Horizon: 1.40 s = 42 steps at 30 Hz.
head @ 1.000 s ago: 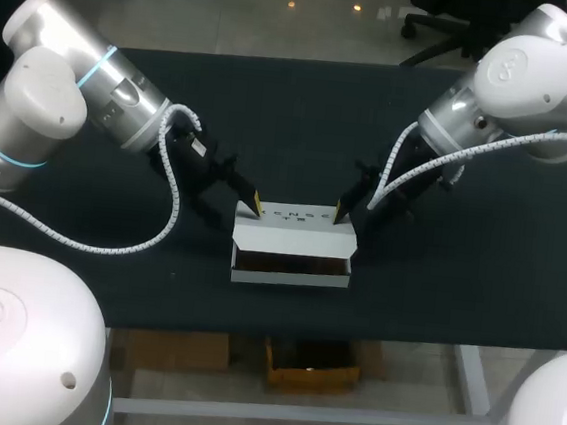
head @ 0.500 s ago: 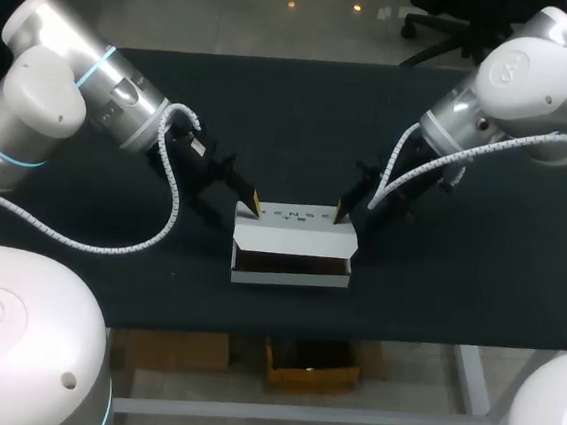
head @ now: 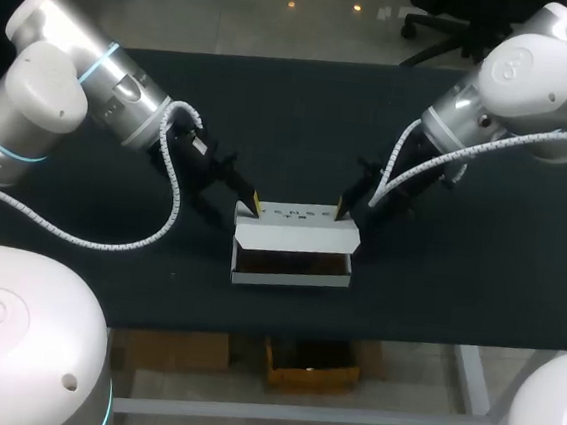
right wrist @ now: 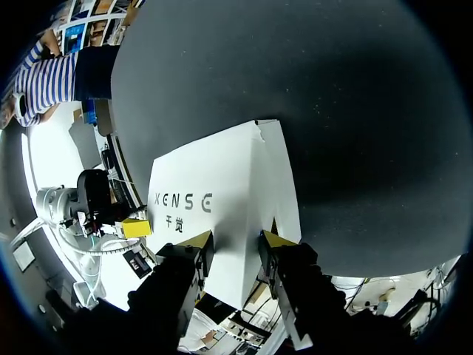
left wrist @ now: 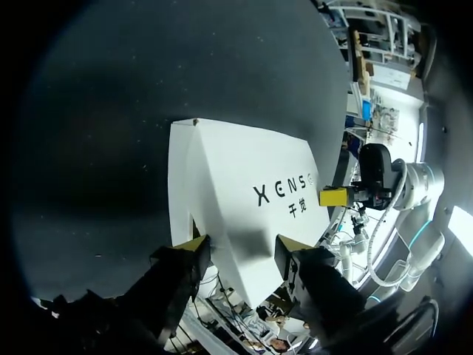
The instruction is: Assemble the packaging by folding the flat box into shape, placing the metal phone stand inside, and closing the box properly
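A white cardboard box (head: 293,270) stands at the middle of the black table with its front open. Its printed lid (head: 297,226) slopes over the top. The inside looks dark and brownish, and I cannot make out the metal phone stand. My left gripper (head: 256,206) is at the lid's left rear corner. In the left wrist view the left gripper (left wrist: 242,248) is open, its yellow tips set on the lid (left wrist: 244,192). My right gripper (head: 341,210) is at the lid's right rear corner. In the right wrist view the right gripper (right wrist: 236,238) is open and straddles the lid's (right wrist: 214,185) end.
The black table top (head: 302,124) spreads bare behind and to both sides of the box. Its front edge (head: 283,325) runs close below the box. Both arms slant in from the rear corners, with white cables hanging off them.
The lid has lifted slightly. Both grippers stayed at its rear corners, and the left fingers drew a little closer together.
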Available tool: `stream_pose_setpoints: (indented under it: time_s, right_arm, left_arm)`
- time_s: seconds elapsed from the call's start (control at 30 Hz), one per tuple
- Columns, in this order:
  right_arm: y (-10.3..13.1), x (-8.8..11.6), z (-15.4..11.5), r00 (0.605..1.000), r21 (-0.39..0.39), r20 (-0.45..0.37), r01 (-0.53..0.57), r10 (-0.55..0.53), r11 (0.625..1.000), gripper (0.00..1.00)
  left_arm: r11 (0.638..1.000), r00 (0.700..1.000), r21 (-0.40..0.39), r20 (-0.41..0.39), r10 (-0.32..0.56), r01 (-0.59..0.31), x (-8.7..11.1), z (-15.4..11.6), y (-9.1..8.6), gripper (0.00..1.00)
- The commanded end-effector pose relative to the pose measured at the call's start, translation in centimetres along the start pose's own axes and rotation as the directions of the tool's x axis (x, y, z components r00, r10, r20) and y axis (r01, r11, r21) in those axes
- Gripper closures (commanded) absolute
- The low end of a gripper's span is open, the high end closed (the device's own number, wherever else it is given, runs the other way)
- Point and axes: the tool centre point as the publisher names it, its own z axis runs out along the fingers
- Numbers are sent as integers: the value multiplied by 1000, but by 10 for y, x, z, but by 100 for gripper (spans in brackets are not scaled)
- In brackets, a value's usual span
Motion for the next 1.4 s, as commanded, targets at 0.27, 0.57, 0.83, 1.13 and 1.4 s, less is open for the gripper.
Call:
stream_pose_setpoints:
  time_s: [0.27, 0.57, 0.83, 1.13, 1.4]
  right_arm:
    - [-1, 6, 2, 1000, 6, -1, -8, 8, 1000, 62]
    - [-2, 6, -2, 1000, 8, -9, -19, 19, 1000, 61]
    - [-3, 6, -1, 999, 11, -12, -37, 37, 999, 62]
    - [-5, 2, -2, 999, 19, -29, -43, 44, 999, 62]
    - [-5, 3, -3, 998, 24, -31, -47, 47, 999, 62]
  left_arm:
    - [998, 1000, -57, 0, -29, 29, 5, 1, -4, 44]
    - [995, 999, -90, -7, -48, 47, 2, 1, -8, 42]
    - [995, 998, -84, -1, -57, 56, 3, -1, -7, 35]
    - [993, 998, -100, -11, -59, 58, 4, -1, -5, 39]
    - [990, 997, -112, -8, -83, 81, 5, -1, -6, 42]
